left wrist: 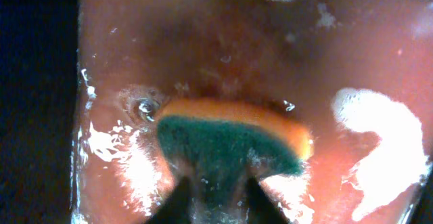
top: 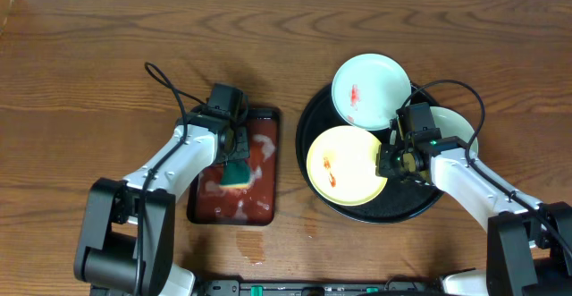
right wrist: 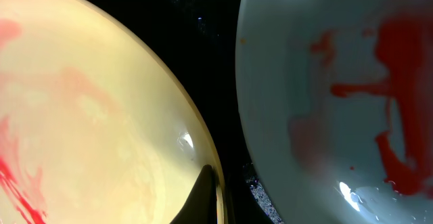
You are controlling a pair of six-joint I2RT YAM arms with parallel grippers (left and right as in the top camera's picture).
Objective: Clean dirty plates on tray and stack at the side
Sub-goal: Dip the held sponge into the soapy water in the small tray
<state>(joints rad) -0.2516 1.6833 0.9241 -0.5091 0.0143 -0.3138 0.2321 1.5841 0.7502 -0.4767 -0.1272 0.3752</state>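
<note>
While my right gripper (top: pixel 391 160) pinches the rim of the yellow plate (top: pixel 344 164) on the black tray (top: pixel 413 203) toward the desk's right edge and my left gripper (top: pixel 236 156) clamps the sponge (top: pixel 237 174), I fear that thin hold slipping.

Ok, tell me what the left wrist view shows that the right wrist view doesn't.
Left wrist only: the left tool pinching a green-and-orange sponge in a wet reddish tray. Right wrist only: a yellow plate and a mint plate, both smeared red, on the black tray, with the right tool at the yellow rim. Shared: no object; each shows just its own tool.
</note>
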